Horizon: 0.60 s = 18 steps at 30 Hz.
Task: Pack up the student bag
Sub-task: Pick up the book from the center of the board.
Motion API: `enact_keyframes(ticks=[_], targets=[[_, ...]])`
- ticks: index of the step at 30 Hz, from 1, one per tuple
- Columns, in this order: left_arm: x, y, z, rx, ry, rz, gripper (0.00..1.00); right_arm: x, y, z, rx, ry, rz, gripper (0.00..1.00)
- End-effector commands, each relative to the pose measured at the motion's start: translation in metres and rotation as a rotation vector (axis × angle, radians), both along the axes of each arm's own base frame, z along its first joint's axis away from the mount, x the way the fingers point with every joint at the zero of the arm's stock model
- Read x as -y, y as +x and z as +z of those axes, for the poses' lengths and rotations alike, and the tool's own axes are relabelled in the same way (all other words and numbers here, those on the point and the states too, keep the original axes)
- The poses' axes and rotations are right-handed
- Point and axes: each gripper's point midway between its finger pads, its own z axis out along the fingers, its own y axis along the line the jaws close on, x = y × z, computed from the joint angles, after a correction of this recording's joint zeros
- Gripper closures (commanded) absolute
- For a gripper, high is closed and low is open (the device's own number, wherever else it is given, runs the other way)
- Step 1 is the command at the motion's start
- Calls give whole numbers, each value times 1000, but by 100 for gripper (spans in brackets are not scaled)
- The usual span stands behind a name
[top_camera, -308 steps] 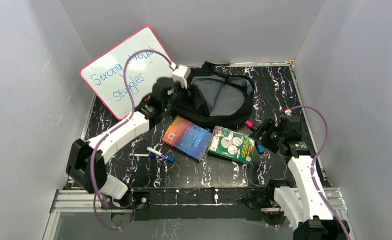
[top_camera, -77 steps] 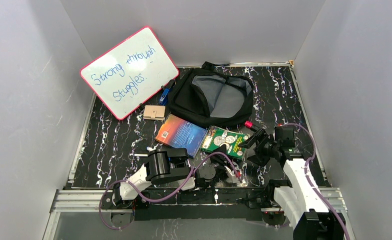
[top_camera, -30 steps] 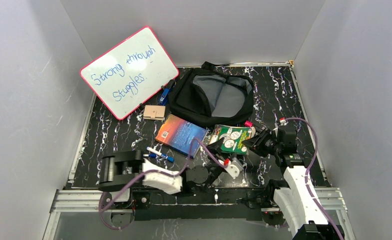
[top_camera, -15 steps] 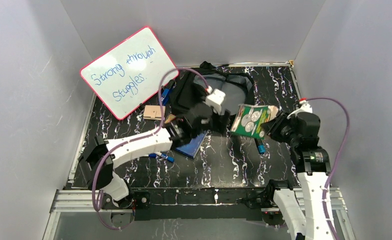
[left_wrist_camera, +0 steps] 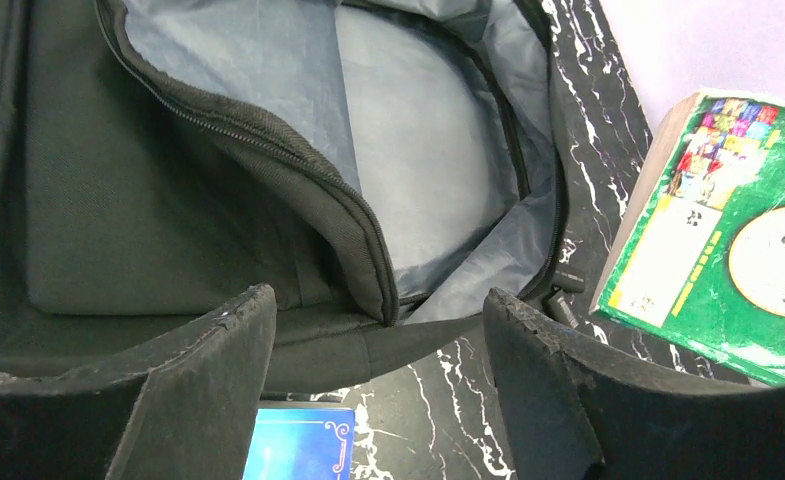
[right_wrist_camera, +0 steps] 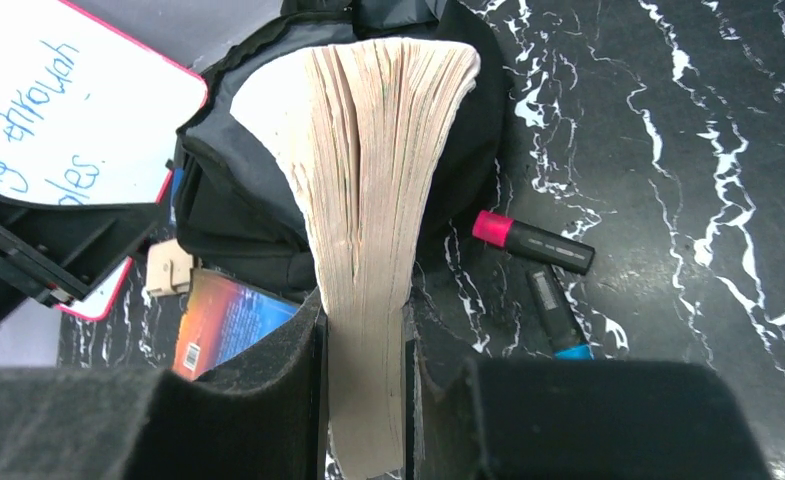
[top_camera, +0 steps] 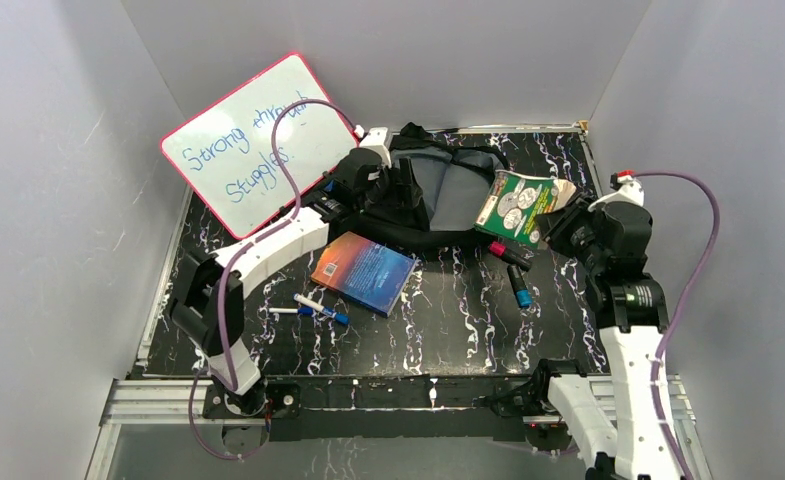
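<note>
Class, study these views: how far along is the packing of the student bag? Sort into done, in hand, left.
Done: the student bag lies unzipped, only grey lining showing inside. In hand: the right pincer grips the green book, lifted beside the bag; the left pincer stands open at the zip edge. Left: blue book, red-capped marker, blue-capped marker, pens and whiteboard are outside the bag.

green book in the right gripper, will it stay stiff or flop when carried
Probably floppy: the green book is pinched at one edge by the right gripper, and its pages fan apart past the grip. That thick page block suggests some weight, so it may sag or slip.
</note>
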Motion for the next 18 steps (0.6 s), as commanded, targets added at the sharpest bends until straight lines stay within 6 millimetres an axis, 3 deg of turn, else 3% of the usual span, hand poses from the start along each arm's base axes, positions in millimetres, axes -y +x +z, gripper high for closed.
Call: enact_keyframes(ticks=[1, 6, 12, 18], targets=[[14, 13, 7, -46, -146, 2, 27, -6, 35, 65, 249, 99, -7, 100], [17, 32, -15, -95, -182, 22, 27, -12, 44, 72, 265, 127, 16, 100], [25, 47, -45, -138, -175, 34, 26, -11, 41, 69, 256, 132, 10, 100], [31, 59, -57, -136, -171, 50, 26, -13, 39, 65, 251, 144, 13, 100]])
